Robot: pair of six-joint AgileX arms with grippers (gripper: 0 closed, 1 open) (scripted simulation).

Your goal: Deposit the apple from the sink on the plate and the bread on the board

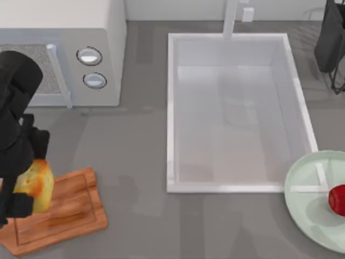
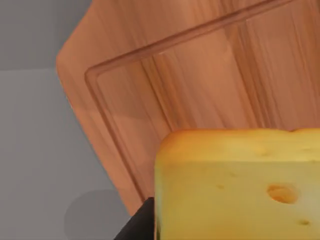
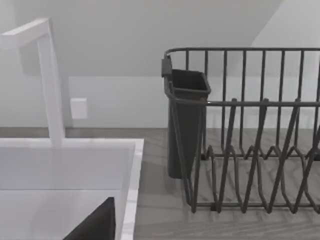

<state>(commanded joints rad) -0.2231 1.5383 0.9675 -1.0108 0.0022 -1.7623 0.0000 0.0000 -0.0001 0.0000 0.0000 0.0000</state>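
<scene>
**Asker:** From above, what is where?

**Describer:** At the bench's left, the left gripper (image 1: 33, 186) has its fingers pinching the bread (image 1: 35, 184) over the board (image 1: 70, 213). The apple (image 1: 337, 199) already lies on the plate (image 1: 307, 199), right of the sink (image 1: 171, 108).

**Asker:** And the left wrist view?

**Describer:** The bread fills the lower right above the board's groove. The placing step seems in hand; next calls for lowering and letting go.

**Asker:** The right wrist view?

**Describer:** A dish rack (image 3: 250, 130) beside the sink; I cannot tell the right fingers' state.
</scene>
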